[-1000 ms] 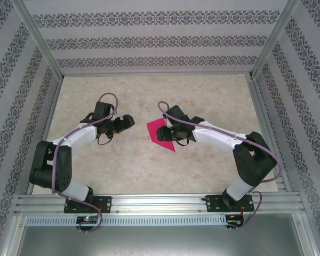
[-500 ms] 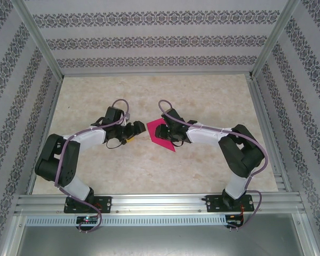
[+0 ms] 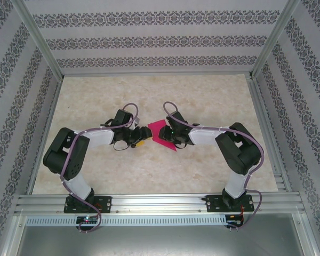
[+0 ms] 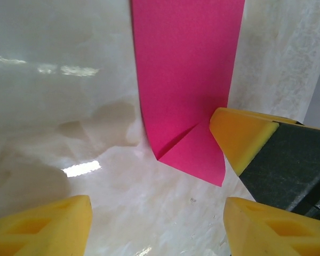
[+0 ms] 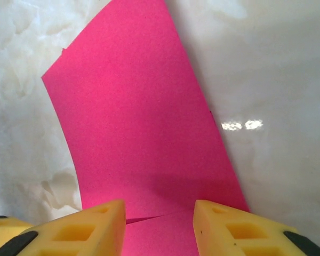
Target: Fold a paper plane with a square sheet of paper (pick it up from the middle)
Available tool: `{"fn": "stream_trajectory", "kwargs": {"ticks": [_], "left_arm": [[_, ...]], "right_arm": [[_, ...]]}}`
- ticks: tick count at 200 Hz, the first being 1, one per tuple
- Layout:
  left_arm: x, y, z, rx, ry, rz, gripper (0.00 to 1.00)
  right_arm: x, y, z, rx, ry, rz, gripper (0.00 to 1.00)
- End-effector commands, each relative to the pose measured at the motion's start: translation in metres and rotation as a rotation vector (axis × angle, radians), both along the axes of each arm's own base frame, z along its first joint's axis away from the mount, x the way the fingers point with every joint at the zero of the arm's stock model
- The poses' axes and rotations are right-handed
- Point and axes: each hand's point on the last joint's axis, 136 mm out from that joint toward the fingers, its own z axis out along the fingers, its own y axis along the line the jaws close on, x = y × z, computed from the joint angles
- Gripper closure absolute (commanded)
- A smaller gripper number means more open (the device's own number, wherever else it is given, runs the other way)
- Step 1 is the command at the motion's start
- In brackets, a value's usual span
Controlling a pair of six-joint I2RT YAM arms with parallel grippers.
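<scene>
You had paper partly folded, corner creased; plane not yet shaped. Left tool apart; right tool apart, astride paper.

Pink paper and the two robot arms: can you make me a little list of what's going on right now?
paper: magenta sheet on the marble table, with a small crease near one corner
left tool: open, pointing at that creased corner, not gripping it
right tool: open, one finger on each side over the paper
arms: both reach in to the middle of the table, tools facing each other across the paper
</scene>
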Motion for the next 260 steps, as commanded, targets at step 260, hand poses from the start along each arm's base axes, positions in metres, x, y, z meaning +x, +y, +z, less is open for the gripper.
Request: {"fn": "stream_trajectory", "kwargs": {"ticks": [260], "left_arm": [[0.026, -0.046, -0.01, -0.032, 0.02, -0.027, 0.51]], "right_arm": [[-0.014, -0.015, -0.028, 0.175, 0.105, -0.059, 0.63]]}}
